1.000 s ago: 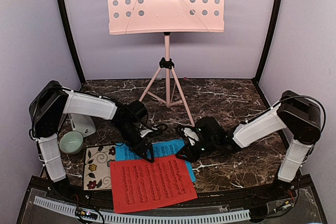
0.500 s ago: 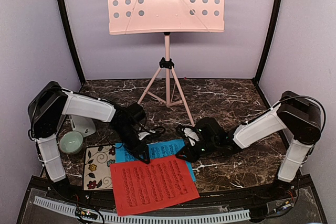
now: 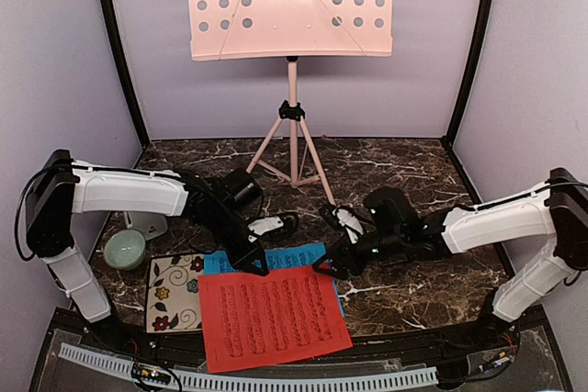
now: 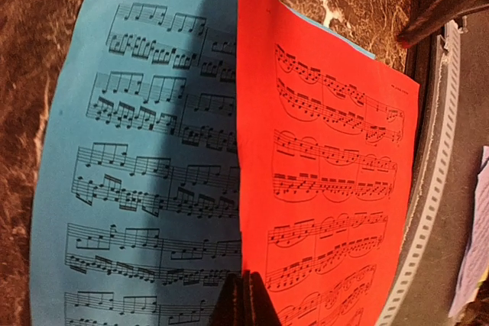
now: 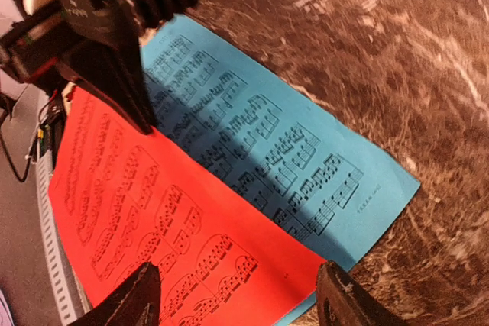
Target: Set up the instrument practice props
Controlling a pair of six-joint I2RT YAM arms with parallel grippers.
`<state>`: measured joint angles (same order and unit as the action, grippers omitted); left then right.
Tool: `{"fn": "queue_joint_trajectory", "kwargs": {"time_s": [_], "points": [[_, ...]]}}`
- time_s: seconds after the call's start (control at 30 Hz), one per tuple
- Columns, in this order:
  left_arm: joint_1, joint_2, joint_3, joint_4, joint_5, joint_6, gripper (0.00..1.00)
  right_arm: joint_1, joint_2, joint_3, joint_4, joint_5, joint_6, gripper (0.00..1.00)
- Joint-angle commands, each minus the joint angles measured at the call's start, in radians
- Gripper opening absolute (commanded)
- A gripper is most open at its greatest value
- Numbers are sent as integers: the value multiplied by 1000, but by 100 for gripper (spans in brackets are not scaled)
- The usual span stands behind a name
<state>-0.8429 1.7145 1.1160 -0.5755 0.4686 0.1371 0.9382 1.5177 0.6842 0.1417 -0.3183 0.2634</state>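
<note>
— Where are the two sheets?
— On the tabletop (image 3: 413, 172), toward the front, the blue one flat and the red one's far edge raised. The red sheet (image 3: 274, 317) lies on top of the blue sheet (image 3: 276, 257), which shows along its far edge and at its right end.
— Which way do they run?
— Both have their long sides going left to right, a little askew. The staves cross them from near to far, and the page heads point right.
— And the pincers?
— The left pincer (image 3: 254, 265) is clenched, with its tips down at the red sheet's far edge, above the blue. I cannot tell whether any paper is nipped between them. The right pincer (image 5: 243, 299) is spread wide over the sheets' right end, holding nothing.
— The stand?
— The music stand (image 3: 292, 149) is upright at the back centre. Its post is vertical and its perforated desk faces the arms, long side level.
— Anything else?
— The white metronome (image 3: 147, 221) is on the left, half hidden behind the left arm. It is near a green bowl (image 3: 124, 248), and a floral tile (image 3: 173, 293) lies just beside the sheets.
</note>
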Motion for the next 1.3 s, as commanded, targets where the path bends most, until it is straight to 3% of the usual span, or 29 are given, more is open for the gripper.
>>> {"fn": "queue_joint_trajectory", "kwargs": {"time_s": [0.0,0.13,0.3,0.47,0.63,0.9,1.0,1.17,1.27], "points": [[-46,-85,36,-32,-157,91,0,-27,-117,36,-75,-68,-49,74],[-83,-132,54,-30,-229,134,0,-35,-129,117,-189,-126,-122,80],[-140,-188,62,8,-289,196,0,-35,-92,186,-272,-200,-197,80],[-190,-225,60,46,-333,245,0,-34,-74,230,-316,-182,-258,78],[-221,-232,59,80,-360,276,0,-34,-5,346,-475,-244,-373,70],[-241,-247,44,152,-440,303,0,-11,32,366,-503,-269,-375,57],[-245,-257,44,174,-447,306,0,-2,39,371,-501,-258,-368,46],[-245,-289,16,226,-450,248,0,1,33,374,-509,-203,-361,6],[-232,-316,-13,248,-450,187,10,-1,2,335,-469,-169,-350,0]]}}
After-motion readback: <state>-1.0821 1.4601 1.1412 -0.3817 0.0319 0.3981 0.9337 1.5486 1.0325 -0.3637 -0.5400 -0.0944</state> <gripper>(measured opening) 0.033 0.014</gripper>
